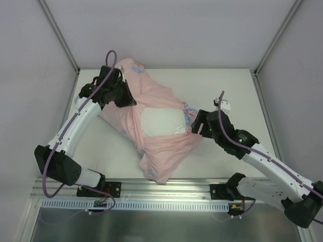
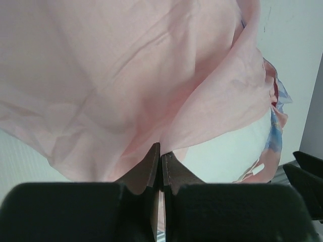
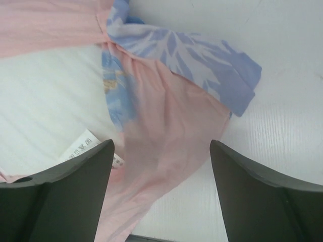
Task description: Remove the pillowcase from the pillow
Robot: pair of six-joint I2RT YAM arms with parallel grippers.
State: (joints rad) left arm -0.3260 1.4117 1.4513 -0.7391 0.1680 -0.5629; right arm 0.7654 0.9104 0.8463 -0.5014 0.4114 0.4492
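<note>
The pillow (image 1: 160, 122) lies in the middle of the table (image 1: 232, 96), its plain white face showing through the gathered opening of the pink pillowcase (image 1: 151, 98). The pillowcase wraps the pillow's far end and trails toward the near edge. A small white tag (image 3: 83, 147) sits on the pillow by a blue leaf-printed hem; its writing is too small to read. The left gripper (image 2: 160, 154) is clamped on pink fabric at the far left. The right gripper (image 3: 161, 146) hangs with fingers spread wide over the hem.

pink-and-blue pillowcase (image 3: 166, 126) draped beside bare white pillow (image 3: 45, 101), under wide-apart fingers (image 3: 65, 196)
</note>
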